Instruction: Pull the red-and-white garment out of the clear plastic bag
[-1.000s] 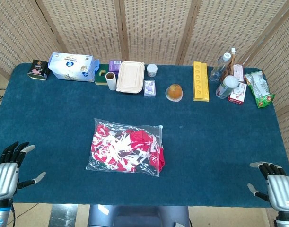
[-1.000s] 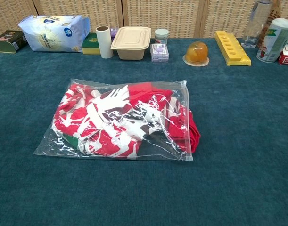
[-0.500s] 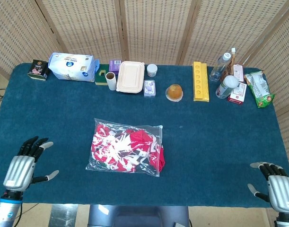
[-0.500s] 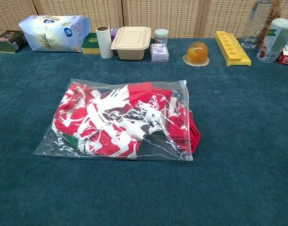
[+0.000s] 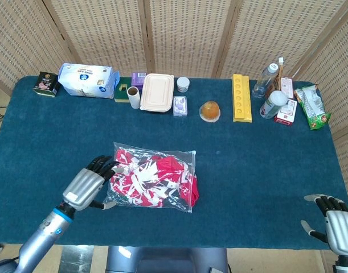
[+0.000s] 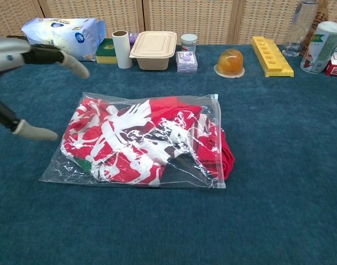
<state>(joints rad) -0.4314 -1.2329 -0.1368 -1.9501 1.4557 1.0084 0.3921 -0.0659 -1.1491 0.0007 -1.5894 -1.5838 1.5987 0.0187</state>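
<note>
My left hand [image 5: 89,185] hovers fingers spread, holding nothing, at the left edge of the clear plastic bag [image 5: 152,176], which lies mid-table with the red-and-white garment [image 5: 151,177] inside, a red fold poking from its right-hand mouth. I judge the job: go on over the bag to its open end, let the other hand draw cloth out. Right hand [image 5: 338,225] hovers fingers apart at the near right corner, well away.

A staged test room: woven screens [image 5: 185,34] close in a blue-clothed table [image 5: 265,165] lined with groceries [image 5: 85,79].
</note>
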